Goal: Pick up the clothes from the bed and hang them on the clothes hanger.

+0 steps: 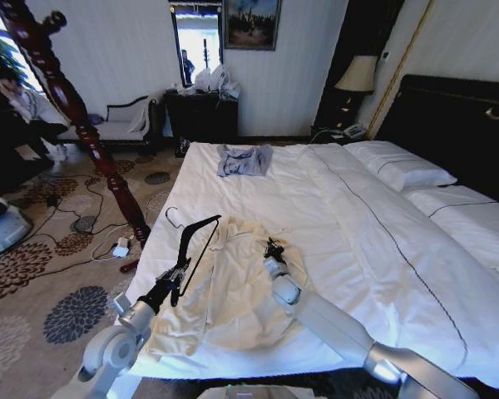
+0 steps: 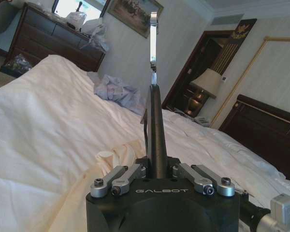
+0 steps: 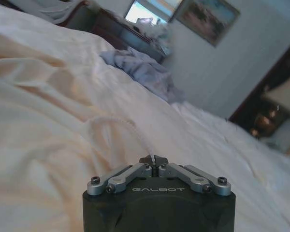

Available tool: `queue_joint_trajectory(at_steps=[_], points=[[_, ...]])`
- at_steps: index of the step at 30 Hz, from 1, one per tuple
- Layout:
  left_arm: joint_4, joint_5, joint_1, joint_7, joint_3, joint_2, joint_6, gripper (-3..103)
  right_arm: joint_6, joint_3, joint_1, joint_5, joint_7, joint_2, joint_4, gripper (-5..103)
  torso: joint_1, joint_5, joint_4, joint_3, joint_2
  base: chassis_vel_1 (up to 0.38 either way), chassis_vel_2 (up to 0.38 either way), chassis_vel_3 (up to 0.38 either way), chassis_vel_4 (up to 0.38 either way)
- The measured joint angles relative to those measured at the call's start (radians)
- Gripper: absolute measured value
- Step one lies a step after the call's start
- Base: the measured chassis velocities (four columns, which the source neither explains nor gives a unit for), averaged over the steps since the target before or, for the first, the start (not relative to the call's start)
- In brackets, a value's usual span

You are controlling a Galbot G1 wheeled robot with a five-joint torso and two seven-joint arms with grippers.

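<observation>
Reddish-brown turned wooden post [image 1: 66, 100] rose at ten o'clock in the head view, beside the large white-duveted bed [image 1: 349, 241]. The left tool [image 1: 180, 273], at seven o'clock, was clamped on one shoulder arm of the black triangular clothes hanger [image 1: 196, 241], whose thin metal hook [image 1: 171, 215] pointed toward eleven o'clock; the left wrist view showed the shoulder arm standing upright between the closed jaws. The cream, soft-fabric robe-like clothes [image 1: 224, 291] lay spread and rumpled on the near edge of the bed, under and just right of the hanger. The right tool [image 1: 274, 249], near centre, rested low on the garment's upper part with its jaws together, pinching what appeared to be a thin cream cord or fabric edge [image 3: 135, 130]. A small grey-blue garment [image 1: 244, 160] lay well apart at twelve o'clock. Judged handling: the garment is light, limp and prone to slip and bunch; the collar or shoulder seam likely offers the best hold for threading the stiff hanger.
</observation>
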Motion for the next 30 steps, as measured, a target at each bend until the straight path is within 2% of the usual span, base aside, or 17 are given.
queue_joint_trajectory(at_steps=[3, 9, 17, 23, 30], points=[[-0.017, -0.006, 0.004, 0.001, -0.002, 0.001, 0.000, 18, 0.002, 0.040, 0.001, 0.102, 0.000, -0.022, 0.019, 1, 0.000, 0.0000, -0.0003, 0.000, 0.000, 0.000, 0.000, 0.000, 0.000], [-0.083, -0.020, 0.021, 0.029, 0.021, 0.008, 0.002, 18, 0.006, 0.099, 0.000, 0.208, 0.009, -0.056, 0.063, 1, 0.000, 0.0001, -0.0002, 0.000, 0.000, 0.000, 0.000, 0.000, 0.000], [-0.130, -0.056, 0.035, 0.054, 0.118, 0.031, 0.024, 18, 0.055, 0.164, 0.015, 0.264, -0.040, -0.085, 0.086, 1, 0.000, 0.0001, -0.0002, 0.000, 0.000, 0.000, 0.000, 0.000, 0.000], [-0.082, -0.096, 0.009, 0.048, 0.160, 0.041, 0.039, 18, 0.098, 0.179, 0.042, 0.292, -0.068, -0.086, 0.080, 1, 0.000, 0.0000, 0.0001, 0.000, 0.000, 0.000, 0.000, 0.000, 0.000], [-0.018, -0.106, -0.067, 0.042, 0.265, 0.035, 0.045, 18, 0.174, 0.182, 0.090, 0.336, -0.107, -0.087, 0.111, 1, 0.000, 0.0000, -0.0001, 0.000, 0.000, 0.000, 0.000, 0.000, 0.000]])
